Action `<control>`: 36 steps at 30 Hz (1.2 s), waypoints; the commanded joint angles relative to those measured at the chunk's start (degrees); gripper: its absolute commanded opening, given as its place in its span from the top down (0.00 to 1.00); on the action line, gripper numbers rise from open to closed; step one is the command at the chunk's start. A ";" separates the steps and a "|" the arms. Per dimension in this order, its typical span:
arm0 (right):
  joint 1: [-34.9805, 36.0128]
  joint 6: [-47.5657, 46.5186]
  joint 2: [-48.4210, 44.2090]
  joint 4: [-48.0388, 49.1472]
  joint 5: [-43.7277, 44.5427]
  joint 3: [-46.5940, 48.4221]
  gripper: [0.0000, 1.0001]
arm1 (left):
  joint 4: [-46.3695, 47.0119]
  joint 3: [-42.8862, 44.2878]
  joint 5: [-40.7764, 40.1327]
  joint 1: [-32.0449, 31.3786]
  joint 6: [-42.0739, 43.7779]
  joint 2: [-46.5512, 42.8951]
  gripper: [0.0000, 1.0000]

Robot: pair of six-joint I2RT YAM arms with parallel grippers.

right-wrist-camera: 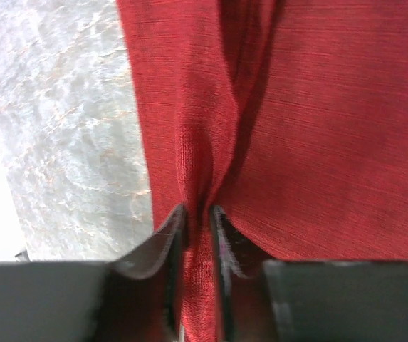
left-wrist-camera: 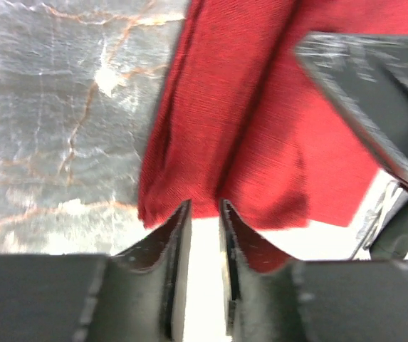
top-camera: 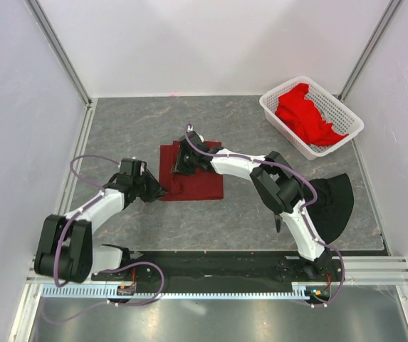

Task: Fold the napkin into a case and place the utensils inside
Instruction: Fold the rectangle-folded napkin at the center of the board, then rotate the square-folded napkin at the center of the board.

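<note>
Right wrist: napkin ridge is pinched by right fingers for creasing; grip of left fingers cannot be told.

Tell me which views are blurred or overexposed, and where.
Left wrist: the napkin is blurred, and the gap between the fingers is blown out white. Right wrist: weave sharp, left edge overexposed. Top external: sharp, evenly lit.
</note>
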 commanded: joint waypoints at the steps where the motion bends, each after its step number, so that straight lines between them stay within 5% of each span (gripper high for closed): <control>1: 0.87 -2.48 1.07 0.76 -3.52 4.91 0.64 | -2.74 1.05 -5.05 0.11 -1.74 -9.80 0.64; 10: -1.32 -13.11 -8.67 -4.61 -3.87 1.76 0.26 | -7.31 11.06 0.55 0.11 4.06 -6.94 0.51; 18: -5.45 -15.23 -21.77 -1.63 -8.10 -19.85 0.32 | -5.38 14.32 3.11 -0.16 5.21 5.88 0.60; 25: -9.14 -15.76 -26.17 3.74 -8.63 -34.01 0.49 | -3.45 13.98 1.01 -2.08 4.77 13.01 0.65; 29: -11.78 -17.16 -28.10 3.74 -7.83 -39.29 0.54 | -2.66 11.17 0.12 -3.67 3.37 13.55 0.66; 36: -15.21 -27.70 -31.71 -4.59 6.82 -38.34 0.53 | -1.07 4.67 3.55 -13.07 -2.00 4.86 0.64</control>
